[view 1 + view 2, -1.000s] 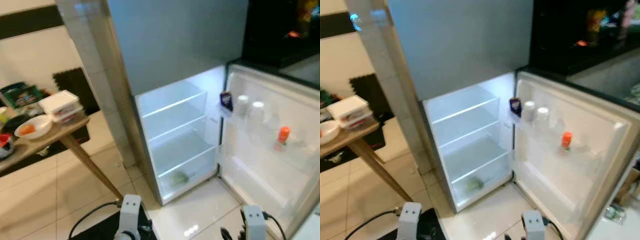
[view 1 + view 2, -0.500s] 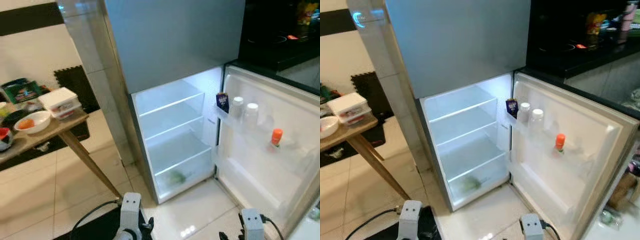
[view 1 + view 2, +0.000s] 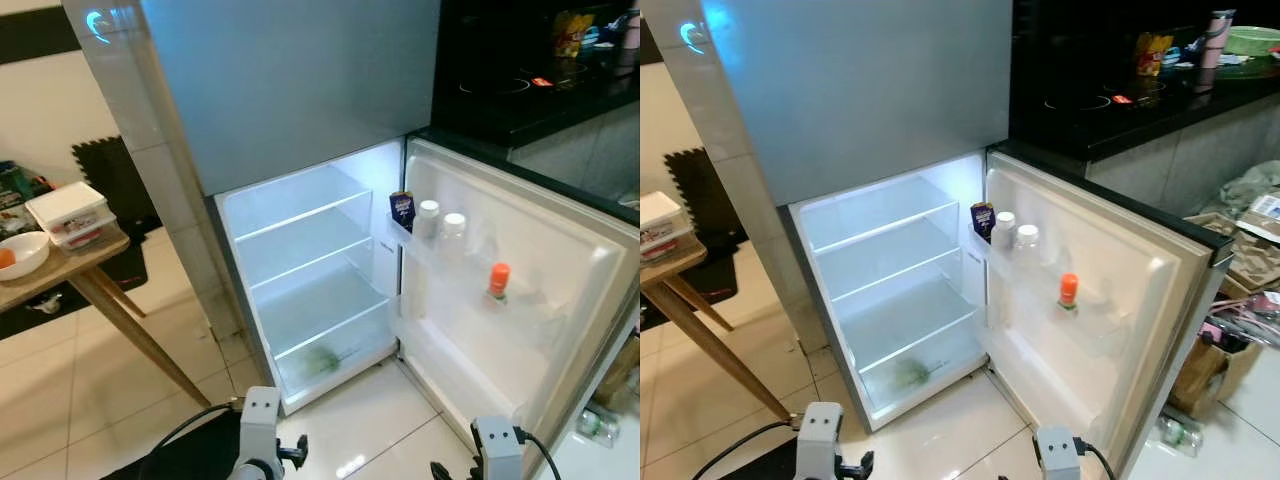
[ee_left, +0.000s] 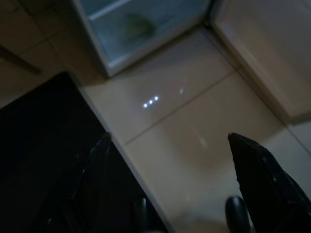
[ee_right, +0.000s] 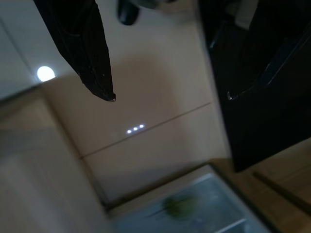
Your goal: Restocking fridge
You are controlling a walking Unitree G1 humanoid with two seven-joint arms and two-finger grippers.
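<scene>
The fridge (image 3: 300, 250) stands open before me, its lit shelves bare apart from a green item (image 3: 318, 360) in the bottom drawer. The open door (image 3: 560, 260) swings to the right and holds a dark blue carton (image 3: 402, 209), two white-capped bottles (image 3: 428, 217) and an orange-capped bottle (image 3: 499, 281). Both arms hang low at the lower edge: left arm (image 3: 260, 440), right arm (image 3: 497, 445). My left gripper (image 4: 169, 138) is open over the floor tiles, holding nothing. My right gripper (image 5: 170, 97) is open too, also above the floor.
A wooden table (image 3: 70, 265) at the left carries stacked white containers (image 3: 68, 212) and a bowl (image 3: 18, 255). A black mat (image 3: 200, 455) lies at my feet. A dark counter (image 3: 1120, 100) and cardboard clutter (image 3: 1230, 330) sit right of the door.
The camera has swung right: fridge and table sit further left in the picture and more of the counter shows. The things themselves and both grippers are unchanged.
</scene>
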